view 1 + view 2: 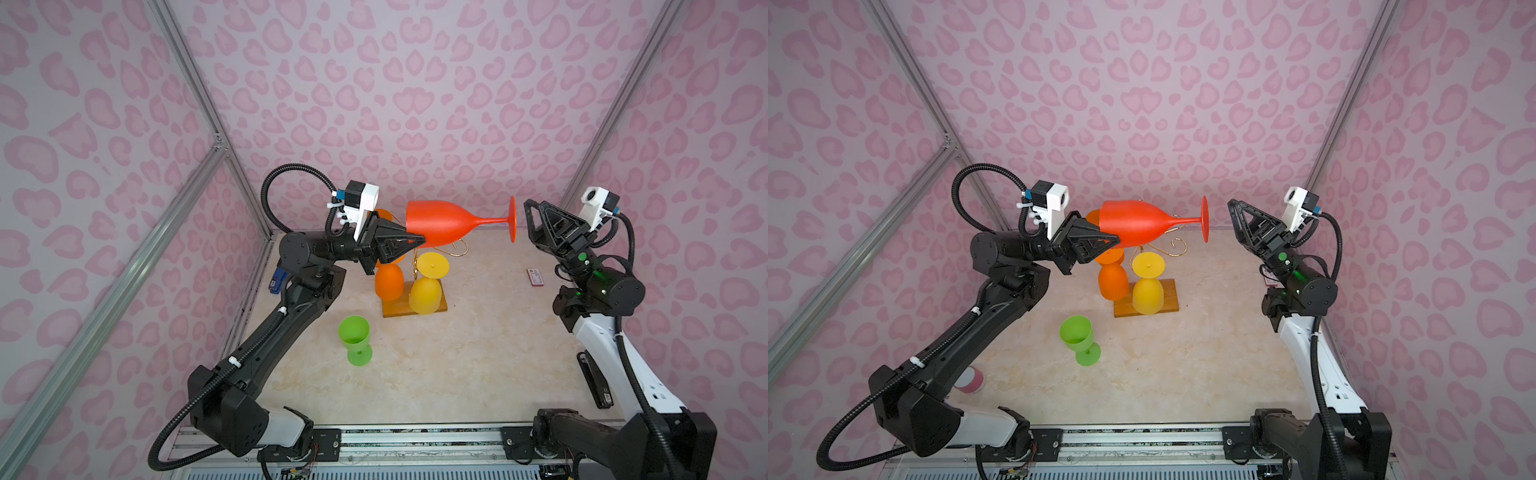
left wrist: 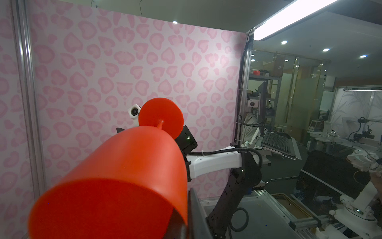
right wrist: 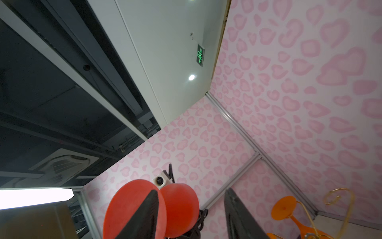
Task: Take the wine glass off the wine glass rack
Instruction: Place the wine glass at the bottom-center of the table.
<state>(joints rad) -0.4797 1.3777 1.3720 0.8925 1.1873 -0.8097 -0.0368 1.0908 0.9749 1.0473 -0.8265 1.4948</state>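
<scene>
Left gripper clamped the red wine glass above the rack's hanging orange glass and yellow glass; right gripper gaped nearby.

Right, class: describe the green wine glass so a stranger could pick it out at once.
On the beige table, find the wine glass rack with its wooden base. Just in front, nearer the left arm, stands the green wine glass. Only it is upright; the orange glass and yellow glass hang upside down.
</scene>
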